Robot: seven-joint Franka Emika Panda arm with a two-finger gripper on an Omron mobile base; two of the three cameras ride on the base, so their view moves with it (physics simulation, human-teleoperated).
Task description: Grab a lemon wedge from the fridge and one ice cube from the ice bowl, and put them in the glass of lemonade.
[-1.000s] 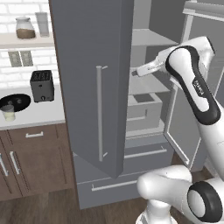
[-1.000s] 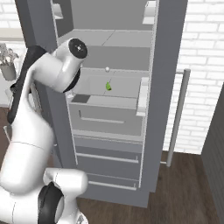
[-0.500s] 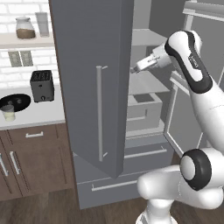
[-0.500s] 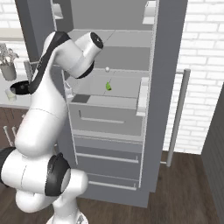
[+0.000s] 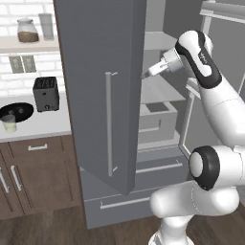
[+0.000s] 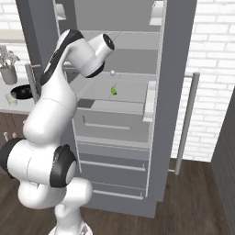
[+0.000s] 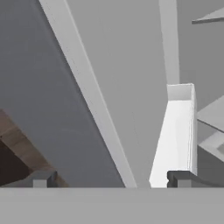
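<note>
Reaching into the matte grey double-door fridge (image 6: 179, 92), I have the two-finger gripper (image 7: 111, 178) spread wide and holding nothing, its dark fingertips (image 7: 178, 178) aimed past the inner edge of the open door. From the right base camera, the tiny yellow-green lemon wedge (image 6: 113, 91) lies farther in and lower than the hand, near the middle of the pale shelf (image 6: 124, 94), standing roughly upright and glossy.
</note>
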